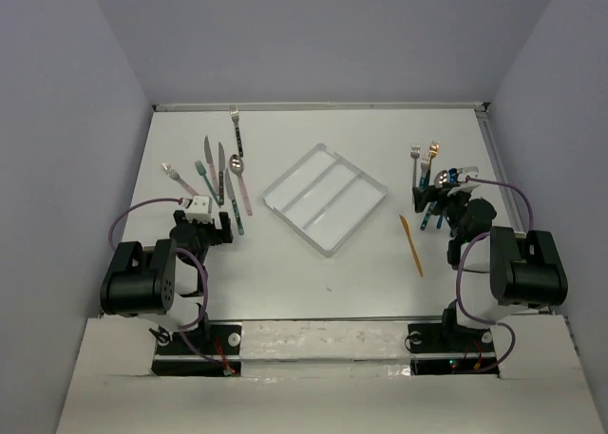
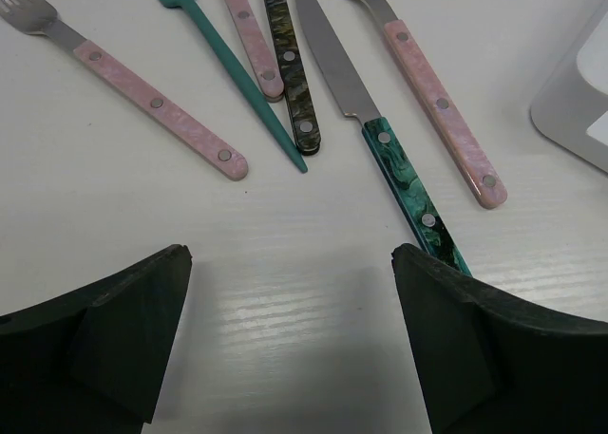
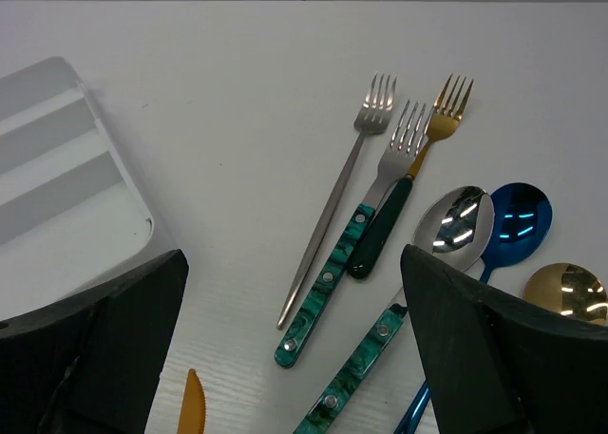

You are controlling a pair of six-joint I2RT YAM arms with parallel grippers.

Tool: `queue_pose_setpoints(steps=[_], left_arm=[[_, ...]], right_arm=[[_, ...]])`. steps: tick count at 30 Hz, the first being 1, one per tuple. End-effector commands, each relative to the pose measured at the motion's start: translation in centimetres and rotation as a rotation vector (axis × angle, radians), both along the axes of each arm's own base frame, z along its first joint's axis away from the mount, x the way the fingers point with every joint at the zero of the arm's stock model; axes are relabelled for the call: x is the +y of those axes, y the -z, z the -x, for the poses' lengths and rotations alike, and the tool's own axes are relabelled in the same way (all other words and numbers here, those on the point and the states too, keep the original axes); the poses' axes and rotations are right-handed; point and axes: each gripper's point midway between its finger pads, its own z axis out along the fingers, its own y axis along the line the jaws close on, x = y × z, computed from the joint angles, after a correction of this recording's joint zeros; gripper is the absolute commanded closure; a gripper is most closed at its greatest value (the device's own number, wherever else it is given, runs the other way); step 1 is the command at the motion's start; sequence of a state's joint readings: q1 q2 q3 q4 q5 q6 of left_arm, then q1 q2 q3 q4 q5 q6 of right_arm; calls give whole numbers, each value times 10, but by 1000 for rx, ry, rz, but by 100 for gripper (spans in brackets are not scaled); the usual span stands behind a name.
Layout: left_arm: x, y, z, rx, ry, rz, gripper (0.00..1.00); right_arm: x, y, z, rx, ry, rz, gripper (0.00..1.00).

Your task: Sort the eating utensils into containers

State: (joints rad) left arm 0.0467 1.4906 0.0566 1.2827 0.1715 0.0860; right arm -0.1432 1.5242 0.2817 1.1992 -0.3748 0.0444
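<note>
Teal-handled knife point(image 2: 380, 140) lay flat on table point(image 2: 285, 292): stiff, light, slick, thin; judged best pinched across handle. Left fingers point(image 2: 114, 339) and right fingers point(image 3: 494, 349) spread wide, empty.

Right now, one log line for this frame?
phase: pre-grasp | left claw: open, near left utensils | right claw: open, near right utensils | tray: empty | orange knife: outside tray

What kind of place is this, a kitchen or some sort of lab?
Probably a robot test cell, not a kitchen: a white table boxed in by plain walls, a left arm and right arm bolted at its near edge, and cutlery laid out either side of a tray.
</note>
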Motion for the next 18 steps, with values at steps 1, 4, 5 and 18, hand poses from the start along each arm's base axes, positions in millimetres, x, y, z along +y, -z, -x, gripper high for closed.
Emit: queue_pose_setpoints(steps=[1,4,5,18], left_arm=[[0,-160,8,-686,-1,-37,1],[0,-160,8,-685,-1,-37,1],[2,-161,7,-686,-12,-39,1],[27,-183,-105,-105,148,34,3]], right_arm=[[0,-18,-8,-56,-6,24,0],[6,-18,-6,-61,-43,31,0],[11,-24,-6,-76,-75,41,0],[4,-177,7,-144,38,-245,11]])
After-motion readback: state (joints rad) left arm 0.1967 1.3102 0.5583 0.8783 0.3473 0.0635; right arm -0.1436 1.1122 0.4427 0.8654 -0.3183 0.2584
